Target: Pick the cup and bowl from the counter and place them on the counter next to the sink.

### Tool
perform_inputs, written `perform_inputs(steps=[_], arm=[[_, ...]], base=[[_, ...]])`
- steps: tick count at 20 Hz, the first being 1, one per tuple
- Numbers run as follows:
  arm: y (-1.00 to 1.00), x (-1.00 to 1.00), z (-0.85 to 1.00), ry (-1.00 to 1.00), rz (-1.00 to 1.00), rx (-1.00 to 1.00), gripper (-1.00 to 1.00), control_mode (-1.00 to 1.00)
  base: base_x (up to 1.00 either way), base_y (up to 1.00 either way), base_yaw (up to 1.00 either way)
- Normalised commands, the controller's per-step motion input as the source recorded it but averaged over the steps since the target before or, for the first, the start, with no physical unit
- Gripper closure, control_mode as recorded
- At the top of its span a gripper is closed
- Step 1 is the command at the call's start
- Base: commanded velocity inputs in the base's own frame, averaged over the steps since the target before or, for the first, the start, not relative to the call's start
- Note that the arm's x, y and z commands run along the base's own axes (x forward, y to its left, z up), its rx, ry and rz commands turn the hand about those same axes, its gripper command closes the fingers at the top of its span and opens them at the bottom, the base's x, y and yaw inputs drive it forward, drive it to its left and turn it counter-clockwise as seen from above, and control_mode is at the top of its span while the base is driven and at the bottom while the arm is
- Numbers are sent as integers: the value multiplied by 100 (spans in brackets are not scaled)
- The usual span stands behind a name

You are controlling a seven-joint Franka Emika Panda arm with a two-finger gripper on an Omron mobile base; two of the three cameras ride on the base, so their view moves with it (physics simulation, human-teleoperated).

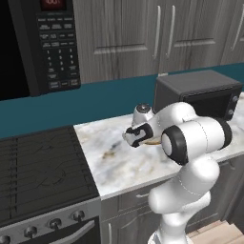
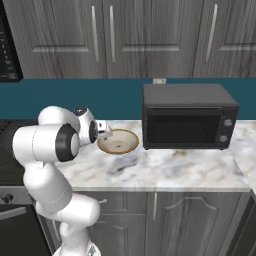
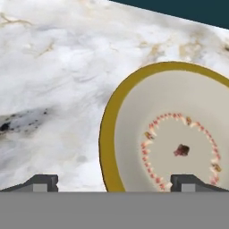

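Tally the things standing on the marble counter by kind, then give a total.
Wide shallow tan bowl with yellow-brown rim: 1
Dark grey boxy toaster oven with glass door: 1
Total on the white-grey marble counter: 2

A wide, shallow tan bowl (image 2: 118,141) with a mustard rim and a ring of reddish specks inside sits upright on the veined marble surface (image 2: 165,170), just left of the dark toaster oven (image 2: 187,116).
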Motion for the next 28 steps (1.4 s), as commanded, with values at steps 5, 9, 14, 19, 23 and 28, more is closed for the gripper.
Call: perform_inputs(steps=[5,9,14,19,23,28], arm=[[0,15,-29,0,0,0,-100,-100],[0,12,-29,0,0,0,-100,-100],[0,12,-25,0,0,0,-100,-100],[0,11,-23,0,0,0,-100,-100],[-2,4,-6,0,2,0,-100,-100],[0,0,0,0,0,0,100,-100]], base=[[0,0,0],[0,0,0],[0,0,0],[0,0,0],[0,0,0],[0,0,0]])
